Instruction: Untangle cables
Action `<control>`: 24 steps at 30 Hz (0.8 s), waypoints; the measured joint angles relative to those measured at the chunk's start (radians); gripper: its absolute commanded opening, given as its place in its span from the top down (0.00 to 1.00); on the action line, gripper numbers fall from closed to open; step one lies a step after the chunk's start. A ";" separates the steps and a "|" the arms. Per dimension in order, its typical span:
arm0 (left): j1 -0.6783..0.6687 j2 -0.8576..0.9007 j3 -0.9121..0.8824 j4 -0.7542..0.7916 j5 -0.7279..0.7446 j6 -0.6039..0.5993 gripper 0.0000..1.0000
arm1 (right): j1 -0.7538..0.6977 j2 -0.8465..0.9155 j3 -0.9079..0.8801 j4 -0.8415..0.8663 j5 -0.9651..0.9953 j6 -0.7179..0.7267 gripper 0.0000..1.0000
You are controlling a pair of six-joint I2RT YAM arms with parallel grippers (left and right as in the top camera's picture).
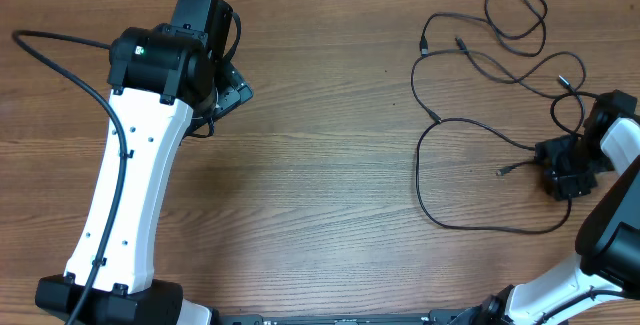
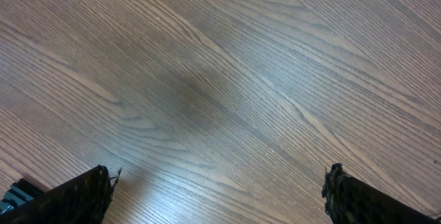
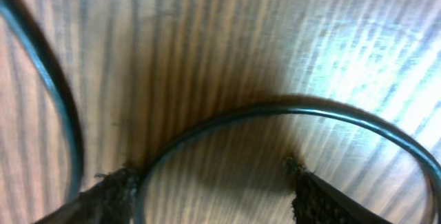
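Several thin black cables (image 1: 418,170) lie in overlapping loops on the right side of the wooden table, with small plugs at their ends (image 1: 503,171). My right gripper (image 1: 555,172) is open and low over the right edge of the tangle. In the right wrist view a cable loop (image 3: 275,107) arcs just ahead of its spread fingertips (image 3: 213,176) and runs by the left finger. A second strand (image 3: 62,107) curves at the left. My left gripper (image 1: 236,91) is open and empty at the upper left, far from the cables, over bare wood (image 2: 220,179).
The wooden table (image 1: 320,185) stretches between the two arms. The left arm's white link (image 1: 130,195) and its thick black hose (image 1: 60,55) take up the left side. The right arm's base sits at the lower right (image 1: 600,255).
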 measured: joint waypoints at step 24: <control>0.000 0.000 0.000 -0.004 0.000 0.000 0.00 | 0.050 -0.002 -0.014 0.105 -0.002 -0.053 0.96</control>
